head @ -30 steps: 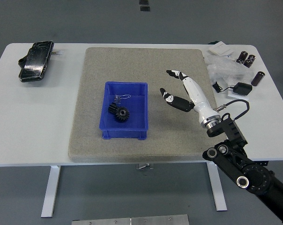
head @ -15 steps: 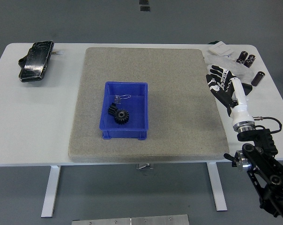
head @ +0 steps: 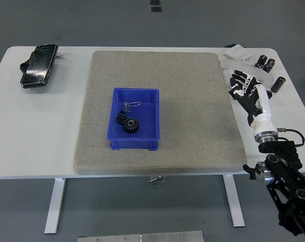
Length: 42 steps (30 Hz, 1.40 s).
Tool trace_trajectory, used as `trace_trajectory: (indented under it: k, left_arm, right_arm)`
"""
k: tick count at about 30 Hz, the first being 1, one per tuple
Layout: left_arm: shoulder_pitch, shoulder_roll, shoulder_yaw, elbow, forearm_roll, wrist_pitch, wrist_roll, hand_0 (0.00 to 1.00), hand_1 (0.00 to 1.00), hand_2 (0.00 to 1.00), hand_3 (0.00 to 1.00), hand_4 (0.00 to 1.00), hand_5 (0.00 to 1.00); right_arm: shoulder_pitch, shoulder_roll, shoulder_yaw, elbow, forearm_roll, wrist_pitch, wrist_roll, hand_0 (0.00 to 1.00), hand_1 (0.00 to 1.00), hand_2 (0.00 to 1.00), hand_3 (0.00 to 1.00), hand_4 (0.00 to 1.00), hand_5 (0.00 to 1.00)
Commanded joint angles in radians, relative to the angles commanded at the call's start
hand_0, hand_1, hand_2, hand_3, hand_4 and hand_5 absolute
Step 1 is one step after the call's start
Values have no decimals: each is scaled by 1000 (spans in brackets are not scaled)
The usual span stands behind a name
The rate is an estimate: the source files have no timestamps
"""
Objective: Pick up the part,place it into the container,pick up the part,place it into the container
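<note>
One right hand (head: 248,93) off mat's (head: 193,101) right edge, fingers seemingly spread, gear (head: 131,124) in bin (head: 136,120).

White table (head: 41,131), grey floor (head: 92,22)

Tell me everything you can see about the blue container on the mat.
The blue container is a small open-topped rectangular bin, plastic by its look, sitting upright on the grey mat left of centre. Inside lie a black gear and a small clear-looking part behind it. No hand touches it.
</note>
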Motion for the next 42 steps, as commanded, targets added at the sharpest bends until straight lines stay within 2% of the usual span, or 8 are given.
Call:
trace_trajectory:
  k: [2,7,8,25,31,36,42]
  left_arm:
    - [1,-1,0,0,-2,0,-1,644,567,564,610,685,244]
    - [0,-7,1,0,-7,1,-3,644,567,564,610,685,244]
    - [0,-8,2,0,-8,1,-3,644,567,564,610,686,245]
    - [-5,-22,-4,0,-7,3,-4,644,566,565,610,686,245]
    - [2,-33,2,0,-22,5,-6,644,567,565,610,687,246]
    - [4,-32,-5,0,-21,8,-7,644,567,565,610,686,246]
    - [1,-32,0,0,-21,7,-9,644,567,565,610,687,247]
  right_arm:
    - [-4,0,7,4,23,12,6,820,759,747,707,736,467]
    - [-14,1,21,12,69,41,19,820,759,747,707,736,467]
    - [-15,1,23,13,72,44,20,810,748,744,706,748,514]
    - [-18,8,49,25,95,60,25,805,737,742,705,758,513]
    - [27,1,-9,5,97,61,24,806,737,741,707,762,515]
    - [80,13,-65,-5,71,57,21,805,730,740,703,757,509]
    - [97,14,-90,3,68,56,21,802,730,740,702,758,515]
